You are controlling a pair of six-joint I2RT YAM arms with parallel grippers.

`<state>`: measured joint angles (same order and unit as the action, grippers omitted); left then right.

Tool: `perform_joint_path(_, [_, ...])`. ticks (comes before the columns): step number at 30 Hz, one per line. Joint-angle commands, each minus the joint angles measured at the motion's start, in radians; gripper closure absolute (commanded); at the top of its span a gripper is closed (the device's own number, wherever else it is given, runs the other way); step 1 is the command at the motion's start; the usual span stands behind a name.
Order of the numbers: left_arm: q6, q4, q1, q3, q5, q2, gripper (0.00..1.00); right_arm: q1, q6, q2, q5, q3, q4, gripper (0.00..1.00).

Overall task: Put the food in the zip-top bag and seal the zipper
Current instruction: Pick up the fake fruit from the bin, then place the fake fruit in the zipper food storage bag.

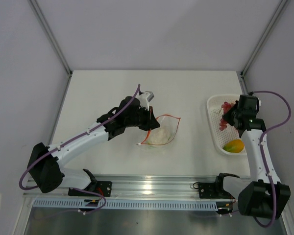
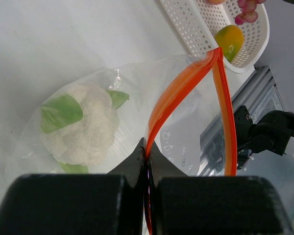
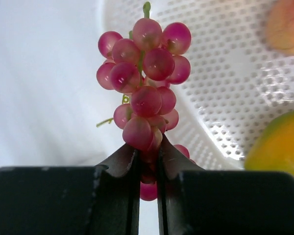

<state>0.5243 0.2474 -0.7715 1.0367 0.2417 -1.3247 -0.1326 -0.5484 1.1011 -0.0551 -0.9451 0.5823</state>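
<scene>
- White tabletop point(image 1: 112, 93) carries everything I can see.
- My left tool point(image 2: 148, 164) is pinched on the zipper point(image 2: 181, 93), and the bag point(image 2: 186, 142) mouth gapes just ahead of it.
- Cauliflower point(image 2: 83, 127) lies inside the bag, ahead and left of that tool.
- My right tool point(image 3: 147, 156) is clamped on the berries point(image 3: 147, 78). The basket point(image 3: 210, 112) is just beyond, with a yellow fruit point(image 3: 279, 147) to the tool's right.

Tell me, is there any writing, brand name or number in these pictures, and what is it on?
Bag: faint pale print near the left end effector, too blurred and skewed to read.
Rail: a small dark-and-orange patch, too small to read.
Basket and berries: no text on either.
</scene>
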Motion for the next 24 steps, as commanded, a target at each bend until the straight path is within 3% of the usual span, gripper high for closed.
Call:
perform_joint_path(1, [0.014, -0.017, 0.009, -0.006, -0.002, -0.01, 0.99, 0.077, -0.007, -0.096, 0.087, -0.063, 0.065, 1.0])
perform_joint_path(11, [0.02, 0.001, 0.009, -0.003, -0.012, -0.013, 0.99, 0.399, -0.087, -0.196, 0.21, -0.164, 0.08, 1.0])
perform_joint_path(20, [0.037, 0.006, 0.011, -0.009, -0.001, -0.013, 0.99, 0.711, -0.148, -0.198, 0.228, -0.11, -0.137, 1.0])
perform_joint_path(24, [0.039, 0.012, 0.009, -0.007, 0.001, -0.007, 0.99, 0.824, -0.176, -0.167, 0.126, -0.1, -0.214, 1.0])
